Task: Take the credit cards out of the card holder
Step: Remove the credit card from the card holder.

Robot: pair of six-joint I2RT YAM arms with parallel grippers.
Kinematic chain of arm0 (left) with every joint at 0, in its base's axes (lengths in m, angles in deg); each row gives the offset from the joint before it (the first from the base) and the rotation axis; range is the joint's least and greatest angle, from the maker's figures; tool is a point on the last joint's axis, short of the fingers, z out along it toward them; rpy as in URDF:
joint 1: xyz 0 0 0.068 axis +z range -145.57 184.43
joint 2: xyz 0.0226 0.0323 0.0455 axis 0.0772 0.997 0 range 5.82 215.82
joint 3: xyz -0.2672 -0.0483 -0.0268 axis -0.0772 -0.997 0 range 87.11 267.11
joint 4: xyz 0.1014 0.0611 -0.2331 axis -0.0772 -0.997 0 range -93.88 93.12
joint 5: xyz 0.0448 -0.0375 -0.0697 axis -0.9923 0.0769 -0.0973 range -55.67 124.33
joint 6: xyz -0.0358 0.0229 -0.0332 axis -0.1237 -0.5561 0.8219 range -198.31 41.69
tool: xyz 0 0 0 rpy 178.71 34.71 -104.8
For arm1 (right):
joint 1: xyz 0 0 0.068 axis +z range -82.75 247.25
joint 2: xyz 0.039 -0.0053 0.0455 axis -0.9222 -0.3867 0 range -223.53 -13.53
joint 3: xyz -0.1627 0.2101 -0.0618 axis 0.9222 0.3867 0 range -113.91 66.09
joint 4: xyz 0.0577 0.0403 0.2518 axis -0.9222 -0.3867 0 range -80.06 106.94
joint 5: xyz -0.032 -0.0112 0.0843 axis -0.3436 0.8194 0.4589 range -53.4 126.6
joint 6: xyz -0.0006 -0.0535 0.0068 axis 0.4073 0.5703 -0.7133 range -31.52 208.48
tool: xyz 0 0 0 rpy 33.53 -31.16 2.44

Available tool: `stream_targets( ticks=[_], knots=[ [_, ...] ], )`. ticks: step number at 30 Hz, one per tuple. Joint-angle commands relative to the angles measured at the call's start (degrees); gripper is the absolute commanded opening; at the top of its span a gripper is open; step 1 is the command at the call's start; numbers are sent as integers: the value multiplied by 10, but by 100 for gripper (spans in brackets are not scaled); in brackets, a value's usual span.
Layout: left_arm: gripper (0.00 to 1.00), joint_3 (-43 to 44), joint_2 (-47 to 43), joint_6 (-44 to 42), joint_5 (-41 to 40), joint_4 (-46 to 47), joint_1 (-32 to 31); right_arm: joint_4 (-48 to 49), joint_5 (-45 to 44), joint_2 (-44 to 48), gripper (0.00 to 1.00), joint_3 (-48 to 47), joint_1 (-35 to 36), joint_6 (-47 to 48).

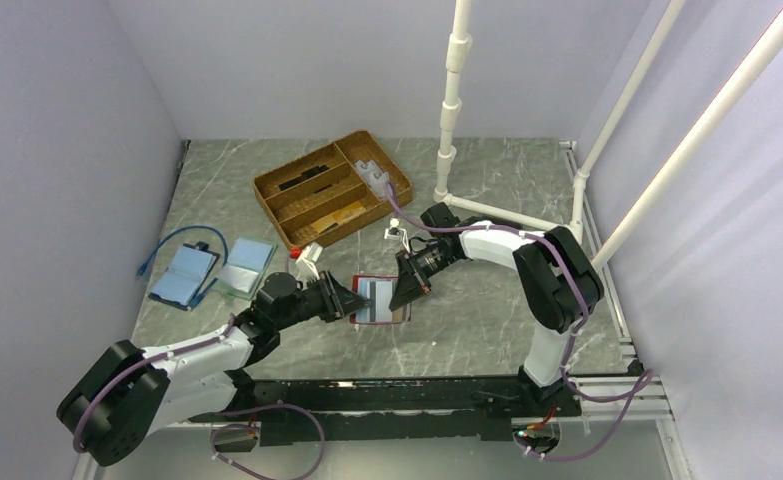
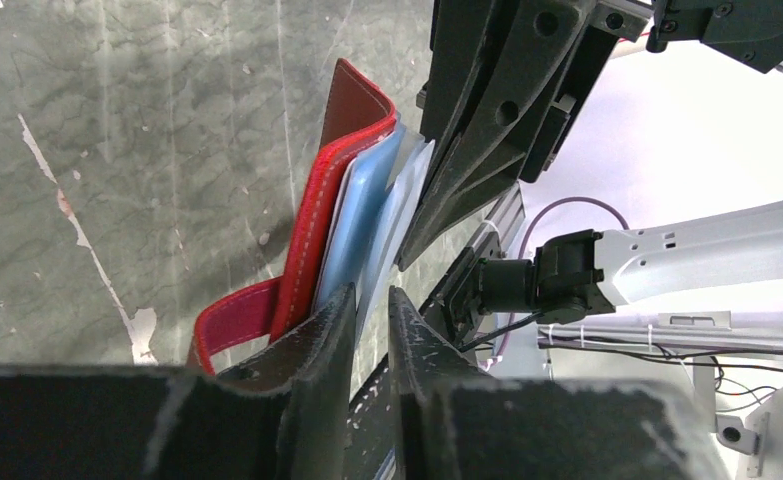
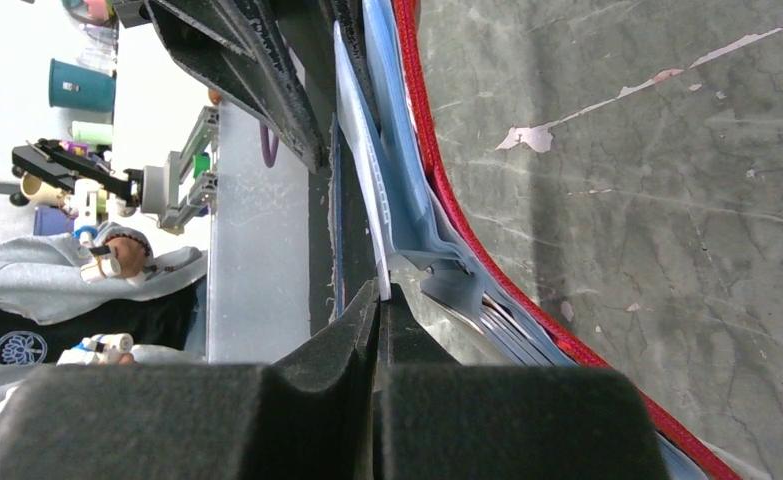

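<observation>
1. The left gripper [image 2: 371, 310] sits at the left edge of the card holder [image 2: 312, 215]. Its jaws are a narrow slit apart, straddling the pale layers there. Whether they actually bite on anything, I cannot tell.
2. The holder is spread open over the middle of the grey marbled tabletop [image 1: 487, 320], caught between the two grippers. It has a red leather-like cover with white stitching along the rim, and a small red strap tab curls off the bottom.
3. The credit cards [image 2: 359, 215] are inside the holder. A light-blue one shows, thin, flat and smooth with a rounded corner, layered against glossy clear pocket film. None looks to be out yet.
4. On the right side, the right gripper [image 3: 380, 300] is clamped fully shut on a thin pale pocket leaf of the holder, bracing it.
5. My read is that this is the first extraction, at the grab stage. The next move calls for the left jaws to pinch card only, not film, then pull straight along the pocket. That slick plastic may well slip.
6. Further back sit a brown divided tray [image 1: 269, 207] and, off to the left, a light-blue booklet case [image 1: 189, 275].
</observation>
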Motion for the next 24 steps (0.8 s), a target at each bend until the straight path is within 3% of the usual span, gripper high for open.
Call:
stream_targets(
  ticks=[1, 11, 24],
  knots=[
    [20, -4, -14, -7, 2, 11, 6, -3, -1, -2, 0, -24, -3, 21],
    [0, -12, -13, -11, 14, 21, 14, -6, -14, -8, 0, -26, -6, 23],
    [0, -25, -22, -14, 10, -2, 30, -13, -28, -16, 0, -28, -8, 27]
  ],
)
